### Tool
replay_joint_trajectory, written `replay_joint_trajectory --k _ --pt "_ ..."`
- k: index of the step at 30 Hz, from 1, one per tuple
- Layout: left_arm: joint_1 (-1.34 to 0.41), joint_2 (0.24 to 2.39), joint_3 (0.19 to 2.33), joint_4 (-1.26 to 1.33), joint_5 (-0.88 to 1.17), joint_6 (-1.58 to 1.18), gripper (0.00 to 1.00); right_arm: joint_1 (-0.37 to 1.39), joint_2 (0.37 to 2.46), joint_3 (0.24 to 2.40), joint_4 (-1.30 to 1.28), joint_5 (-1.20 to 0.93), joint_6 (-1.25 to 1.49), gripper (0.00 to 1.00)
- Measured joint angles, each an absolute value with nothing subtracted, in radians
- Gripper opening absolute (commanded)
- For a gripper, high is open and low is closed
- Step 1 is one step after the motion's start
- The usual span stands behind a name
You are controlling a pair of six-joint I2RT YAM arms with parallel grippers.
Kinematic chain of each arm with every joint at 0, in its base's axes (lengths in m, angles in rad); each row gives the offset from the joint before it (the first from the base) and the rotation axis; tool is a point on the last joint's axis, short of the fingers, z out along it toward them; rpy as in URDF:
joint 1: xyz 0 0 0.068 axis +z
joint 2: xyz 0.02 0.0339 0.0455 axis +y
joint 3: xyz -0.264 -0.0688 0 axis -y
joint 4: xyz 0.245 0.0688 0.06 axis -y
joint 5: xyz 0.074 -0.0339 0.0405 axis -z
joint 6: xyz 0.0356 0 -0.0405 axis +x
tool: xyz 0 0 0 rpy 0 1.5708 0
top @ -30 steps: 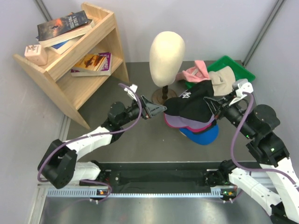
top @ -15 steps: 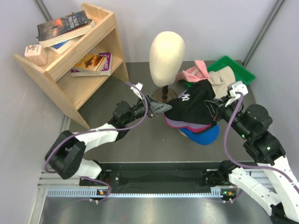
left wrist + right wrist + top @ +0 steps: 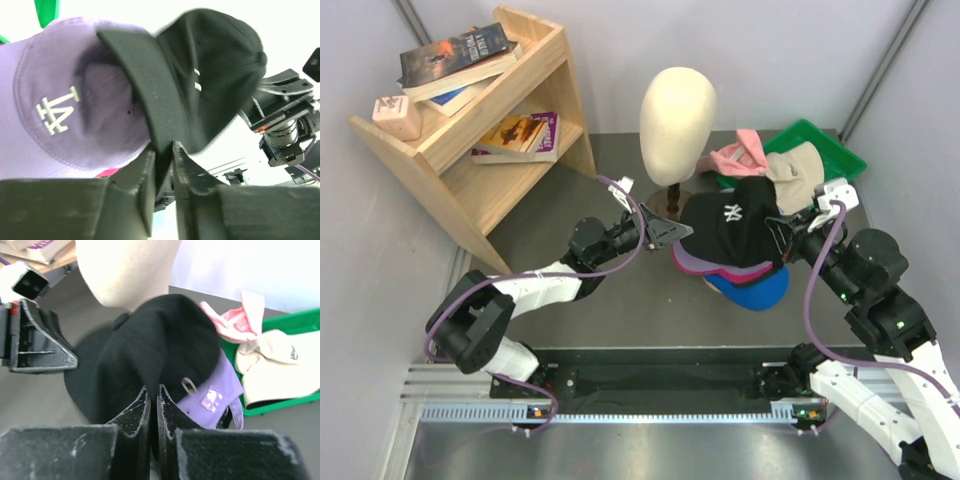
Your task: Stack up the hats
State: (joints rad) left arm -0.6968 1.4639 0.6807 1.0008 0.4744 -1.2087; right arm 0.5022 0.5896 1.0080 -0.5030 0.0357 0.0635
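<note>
A black cap (image 3: pixel 730 225) with a white logo is held up above a pile: a lavender cap (image 3: pixel 692 263), a magenta edge (image 3: pixel 745 273) and a blue cap (image 3: pixel 758 291) under it. My left gripper (image 3: pixel 671 232) is shut on the black cap's brim (image 3: pixel 145 85), which runs down between its fingers (image 3: pixel 164 147). The lavender cap (image 3: pixel 65 115) fills the left of that view. My right gripper (image 3: pixel 778 228) is shut on a pinch of fabric at the back of the black cap (image 3: pixel 155 340), its fingertips (image 3: pixel 153 387) pressed together. A light pink cap (image 3: pixel 734 155) and a cream hat (image 3: pixel 796 170) lie together.
The green tray (image 3: pixel 835 145) at the back right holds the pink and cream hats. A cream mannequin head (image 3: pixel 677 110) on a round wooden stand rises just behind the pile. A wooden shelf (image 3: pixel 470 130) with books stands at the back left.
My left gripper has moved right to the black cap's brim and shut on it. The black cap has shifted slightly. The right gripper keeps its grip.
</note>
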Motion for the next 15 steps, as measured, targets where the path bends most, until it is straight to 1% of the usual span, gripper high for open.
replay_joint_trajectory --k 2,3,4,9,13,14,15 --pt "-0.697 1.464 0.681 1.018 0.472 -1.21 0.12 0.502 0.589 1.008 -0.511 0.047 0.064 0.0" --pt "-0.698 1.464 0.681 1.028 0.471 -1.212 0.04 0.502 0.589 1.008 -0.514 0.054 0.064 0.0" --pt "-0.698 1.464 0.681 1.04 0.471 -1.214 0.0 0.502 0.589 1.008 -0.521 0.06 0.064 0.0" --pt "-0.701 1.464 0.681 1.074 0.471 -1.219 0.0 0.502 0.589 1.013 -0.529 0.082 0.064 0.01" --pt "-0.702 1.457 0.67 1.087 0.45 -1.22 0.0 0.502 0.594 1.032 -0.534 0.091 0.064 0.05" --pt "-0.702 1.451 0.66 1.093 0.44 -1.22 0.0 0.502 0.597 1.036 -0.534 0.094 0.064 0.08" --pt "-0.702 1.441 0.647 1.1 0.426 -1.22 0.0 0.502 0.599 1.037 -0.531 0.097 0.065 0.19"
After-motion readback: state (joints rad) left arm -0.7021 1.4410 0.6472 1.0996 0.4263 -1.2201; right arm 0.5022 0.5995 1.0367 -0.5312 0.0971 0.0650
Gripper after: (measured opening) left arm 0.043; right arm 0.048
